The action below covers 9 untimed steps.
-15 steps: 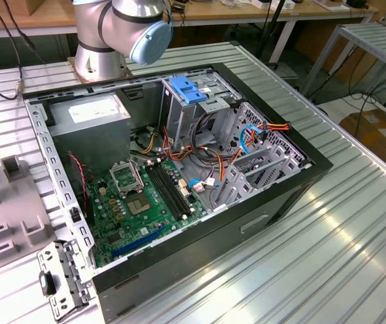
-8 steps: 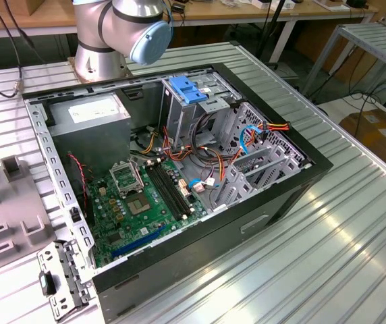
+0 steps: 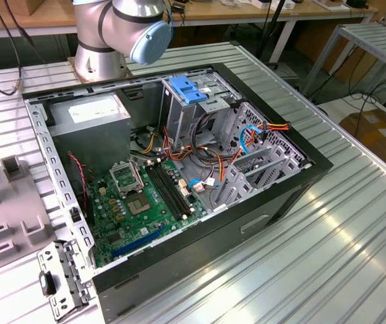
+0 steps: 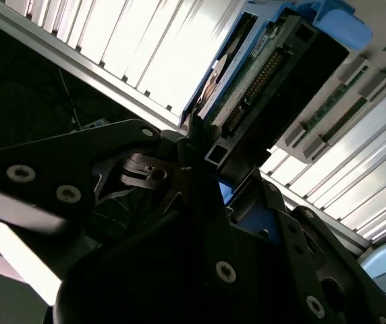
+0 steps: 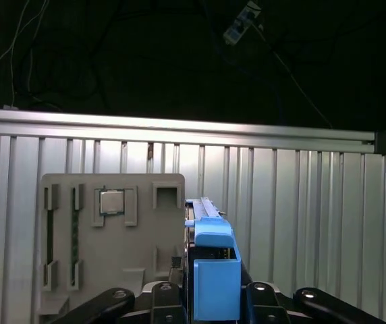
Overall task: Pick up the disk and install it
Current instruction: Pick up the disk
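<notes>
While the black metal gripper (image 5: pixel 214 302) closes its 2 fingers (image 5: pixel 168 291) narrowly on the disk (image 5: pixel 214 270), 1 on each side, the first wrist view shows the disk standing on edge between them. It is a slim flat slab with a smooth light-blue plastic carrier wrapped round it. In the second wrist view the disk (image 4: pixel 247 74) shows its dark body, a green circuit edge and a row of connector pins inside the blue frame.

Just beside the disk lies 1 matte grey plastic fixture (image 5: pixel 146 270), a flat block cut with several rectangular recesses. In it are 1 square silver processor chip (image 5: pixel 112 201) in a square pocket and 1 thin green strip (image 5: pixel 75 233) in a narrow slot. The fixture rests on a ribbed aluminium table (image 5: pixel 301 202).

In the exterior view, 1 black computer case (image 3: pixel 274 202) lies open on its side on the same ribbed surface. It holds 1 green motherboard (image 3: pixel 142 209), 1 grey box-shaped power supply (image 3: pixel 88 121), a perforated steel drive cage (image 3: pixel 257 162) and loose red, yellow and black wires (image 3: pixel 179 145). 1 broad blue latch piece (image 3: pixel 184 90) sits on top of the metalwork. The silver arm base (image 3: pixel 102 57) with its pale-blue cap stands just beyond the case.
</notes>
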Tool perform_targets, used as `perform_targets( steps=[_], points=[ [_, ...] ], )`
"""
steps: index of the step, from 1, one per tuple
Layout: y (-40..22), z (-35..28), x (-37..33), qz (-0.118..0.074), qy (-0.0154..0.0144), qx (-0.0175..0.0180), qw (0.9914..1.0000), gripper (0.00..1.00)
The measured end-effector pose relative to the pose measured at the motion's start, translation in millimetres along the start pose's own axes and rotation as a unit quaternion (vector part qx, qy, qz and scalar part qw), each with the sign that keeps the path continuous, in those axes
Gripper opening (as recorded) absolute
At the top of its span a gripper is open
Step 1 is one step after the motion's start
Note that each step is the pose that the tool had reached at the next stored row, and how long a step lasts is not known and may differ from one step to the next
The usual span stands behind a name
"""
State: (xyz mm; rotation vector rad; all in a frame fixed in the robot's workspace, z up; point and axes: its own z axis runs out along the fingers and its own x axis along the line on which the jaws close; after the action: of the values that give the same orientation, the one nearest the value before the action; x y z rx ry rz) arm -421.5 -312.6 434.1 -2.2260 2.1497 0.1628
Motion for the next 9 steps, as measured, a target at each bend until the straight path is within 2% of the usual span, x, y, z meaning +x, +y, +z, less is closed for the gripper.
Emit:
perform_targets(
  steps=[4,9],
  points=[
    [0.2,-4.4,-0.5,0.000,-0.0025,0.0001,1.00000,0.37],
    [0.6,-13.7,-1.4,0.000,-0.0082,0.0003,0.99997,0.37]
  ],
)
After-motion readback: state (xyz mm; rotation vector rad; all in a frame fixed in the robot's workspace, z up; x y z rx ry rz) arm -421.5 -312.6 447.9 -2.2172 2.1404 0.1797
